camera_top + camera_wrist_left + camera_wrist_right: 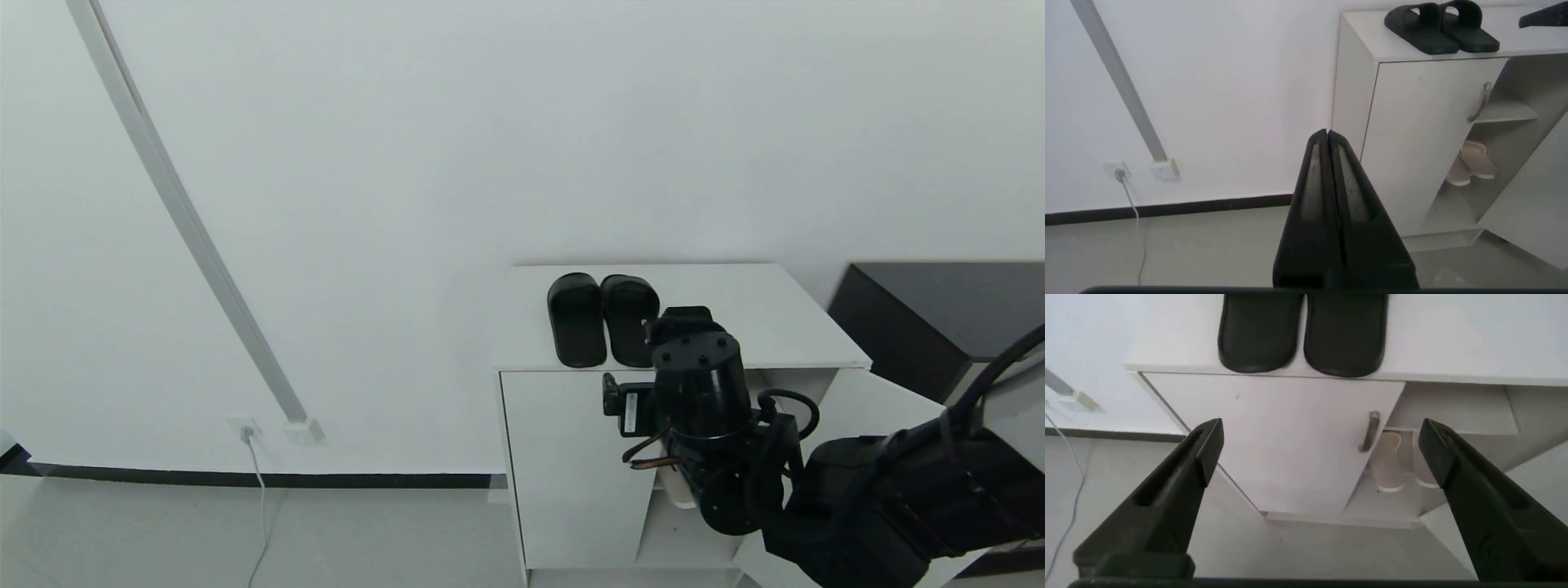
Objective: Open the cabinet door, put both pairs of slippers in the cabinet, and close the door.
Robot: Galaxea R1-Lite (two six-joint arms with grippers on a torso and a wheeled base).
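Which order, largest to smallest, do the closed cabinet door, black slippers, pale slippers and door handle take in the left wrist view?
1. closed cabinet door
2. black slippers
3. pale slippers
4. door handle

Plain white wall (490, 122), crossed by a slanting grey duct (180, 212) ending at a small box (304, 430) low down. Just beside that, a socket (243, 428) with a white cord (263, 506) trailing onto pale glossy floor (367, 531). Dark skirting strip (326, 479) along the wall's foot, dark low unit (922, 318) against the wall at far right.
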